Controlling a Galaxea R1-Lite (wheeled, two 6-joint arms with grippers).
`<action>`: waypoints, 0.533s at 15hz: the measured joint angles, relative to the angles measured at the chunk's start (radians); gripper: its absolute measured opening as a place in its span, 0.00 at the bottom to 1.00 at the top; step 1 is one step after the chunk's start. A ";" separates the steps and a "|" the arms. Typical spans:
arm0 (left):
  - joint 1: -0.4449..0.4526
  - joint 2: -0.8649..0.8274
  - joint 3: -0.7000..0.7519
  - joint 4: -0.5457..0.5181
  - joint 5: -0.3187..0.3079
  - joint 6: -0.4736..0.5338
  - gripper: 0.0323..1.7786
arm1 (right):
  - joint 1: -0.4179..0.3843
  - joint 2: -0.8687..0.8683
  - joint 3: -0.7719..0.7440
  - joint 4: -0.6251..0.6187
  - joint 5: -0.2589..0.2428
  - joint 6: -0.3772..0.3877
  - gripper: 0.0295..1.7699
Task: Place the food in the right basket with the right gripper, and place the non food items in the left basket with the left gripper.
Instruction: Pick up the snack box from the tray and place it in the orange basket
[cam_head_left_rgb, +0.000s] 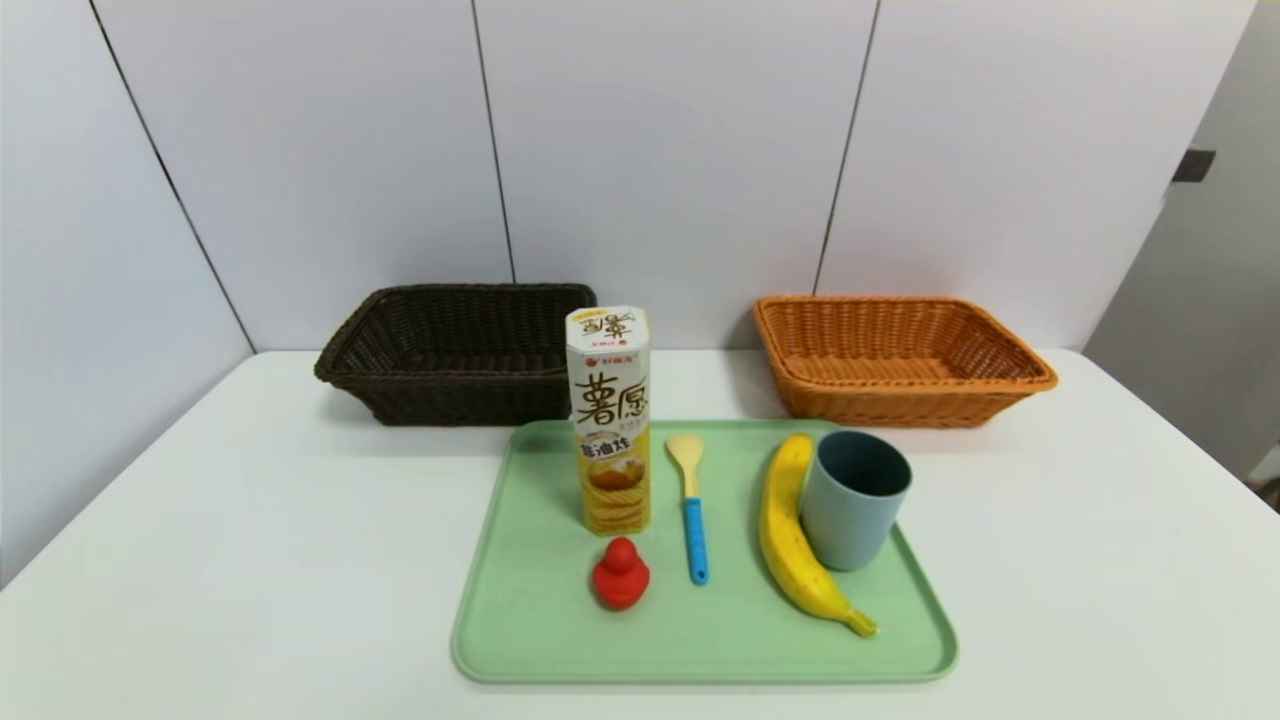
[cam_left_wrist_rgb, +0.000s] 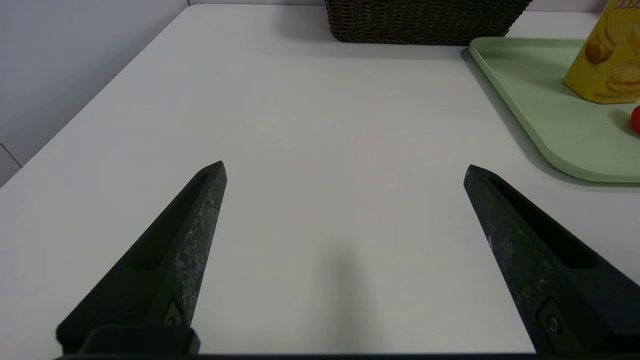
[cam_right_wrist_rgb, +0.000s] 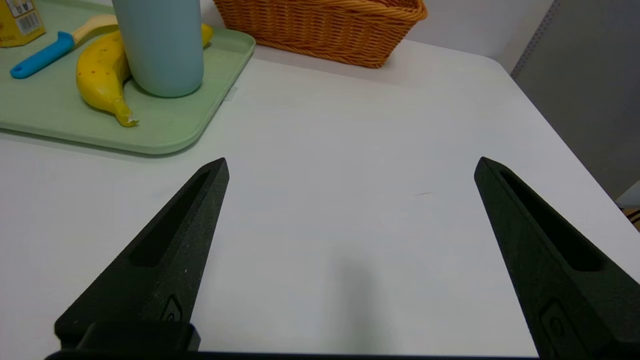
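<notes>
In the head view, a green tray (cam_head_left_rgb: 520, 640) is seen on the white table (cam_head_left_rgb: 250, 560), bearing the upright snack box (cam_head_left_rgb: 609, 420), red duck (cam_head_left_rgb: 620, 574), spoon (cam_head_left_rgb: 690, 505), banana (cam_head_left_rgb: 795, 535) and grey-blue cup (cam_head_left_rgb: 853, 498), the last two touching. Behind it are the dark basket (cam_head_left_rgb: 455, 352) at the left and orange basket (cam_head_left_rgb: 900, 358) at the right.

In the left wrist view, the left gripper (cam_left_wrist_rgb: 345, 167) is held spread wide over bare table, nothing grasped.

In the right wrist view, the right gripper (cam_right_wrist_rgb: 350, 162) is likewise spread, empty, near the tray's corner.

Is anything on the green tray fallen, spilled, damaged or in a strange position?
Nothing stands out. The snack box and the cup stand upright on the tray; the banana, spoon and red duck lie beside them. Both baskets look empty.
</notes>
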 joint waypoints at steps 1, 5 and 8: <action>0.000 0.000 0.000 -0.001 0.001 0.006 0.95 | 0.000 0.000 0.000 0.000 0.000 0.001 0.96; 0.000 0.000 0.000 -0.001 0.001 0.005 0.95 | 0.000 0.000 0.000 -0.001 -0.003 0.018 0.96; 0.000 0.000 -0.015 0.026 -0.002 0.003 0.95 | 0.000 0.000 -0.034 0.005 -0.011 0.032 0.96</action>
